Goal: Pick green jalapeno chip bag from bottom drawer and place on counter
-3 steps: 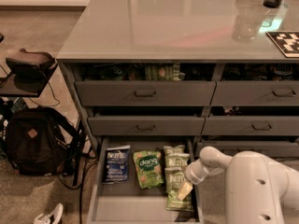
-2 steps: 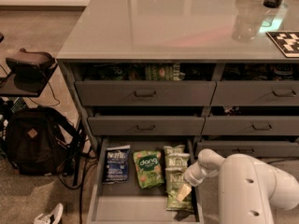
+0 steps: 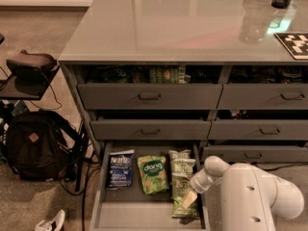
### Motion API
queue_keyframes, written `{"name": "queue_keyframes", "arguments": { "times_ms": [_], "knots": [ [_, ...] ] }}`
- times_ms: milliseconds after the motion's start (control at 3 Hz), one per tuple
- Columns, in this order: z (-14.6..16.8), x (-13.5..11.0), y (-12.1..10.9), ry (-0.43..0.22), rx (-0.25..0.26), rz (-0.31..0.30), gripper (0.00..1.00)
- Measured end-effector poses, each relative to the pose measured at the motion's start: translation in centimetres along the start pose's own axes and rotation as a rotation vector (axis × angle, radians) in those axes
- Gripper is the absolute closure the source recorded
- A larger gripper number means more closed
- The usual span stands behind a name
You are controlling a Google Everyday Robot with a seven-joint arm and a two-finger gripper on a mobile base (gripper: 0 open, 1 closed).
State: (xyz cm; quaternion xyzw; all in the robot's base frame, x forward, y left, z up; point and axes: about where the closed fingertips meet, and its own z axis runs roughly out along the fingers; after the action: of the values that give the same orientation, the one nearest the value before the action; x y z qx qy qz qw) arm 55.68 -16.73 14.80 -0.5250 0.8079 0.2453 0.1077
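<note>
The bottom drawer (image 3: 139, 211) is pulled open. Olive-green jalapeno Kettle chip bags lie overlapping along its right side, three in a row from back (image 3: 181, 166) to front (image 3: 183, 207). My gripper (image 3: 189, 199) reaches down from the white arm (image 3: 250, 191) and sits right over the front olive-green bag, at or very near its surface. The glossy light-grey counter (image 3: 168, 23) spans the top of the cabinet.
A blue Kettle bag (image 3: 120, 169) and a brighter green "dang" bag (image 3: 153, 173) lie left of the olive bags. Partly open drawers with bar handles (image 3: 150, 96) overhang the bottom drawer. A dark container (image 3: 255, 20) and a checkered marker (image 3: 294, 43) stand on the counter. A backpack (image 3: 36, 146) is on the floor at left.
My gripper has moved a little toward the drawer's front, down over the front olive-green bag. The arm body has shifted slightly left. The bags have not moved.
</note>
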Motion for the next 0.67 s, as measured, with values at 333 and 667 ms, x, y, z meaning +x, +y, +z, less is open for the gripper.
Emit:
{"name": "queue_keyframes", "arguments": {
  "times_ms": [333, 667],
  "knots": [
    [0.0, 0.0, 0.0, 0.0, 0.0, 0.0, 0.19],
    [0.01, 0.0, 0.0, 0.0, 0.0, 0.0, 0.42]
  ]
}}
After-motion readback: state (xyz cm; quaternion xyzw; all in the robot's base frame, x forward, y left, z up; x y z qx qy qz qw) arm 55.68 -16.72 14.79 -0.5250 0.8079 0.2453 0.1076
